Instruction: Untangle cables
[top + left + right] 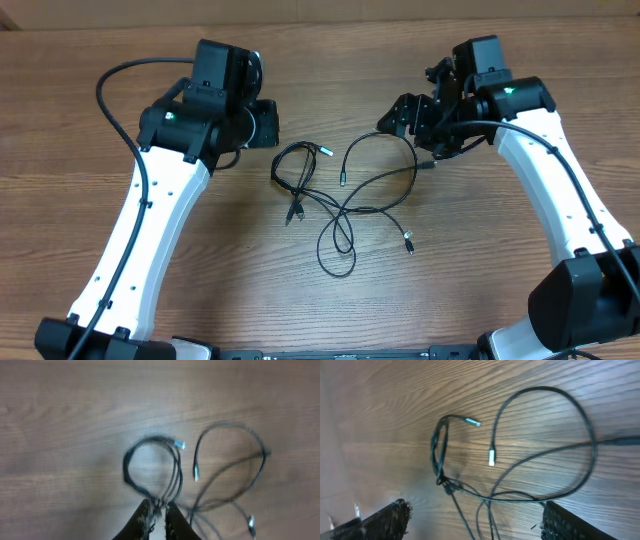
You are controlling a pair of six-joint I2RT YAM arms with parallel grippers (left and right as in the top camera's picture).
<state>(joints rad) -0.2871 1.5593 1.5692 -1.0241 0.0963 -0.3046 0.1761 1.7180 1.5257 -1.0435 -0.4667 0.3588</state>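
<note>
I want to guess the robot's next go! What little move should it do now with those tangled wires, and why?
Probably lower the left pincer onto the cables and close it. Its jaws are just opening, and the small coil lies just beyond their tips. Nothing is held there yet.

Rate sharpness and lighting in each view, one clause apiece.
Overhead: sharp and evenly lit, the thin black cables crisp on the brown wooden table; left wrist: soft all over, cables and wood grain smeared; right wrist: cables fairly sharp, a pale sheen on the wood at upper right, the left edge dim.
</note>
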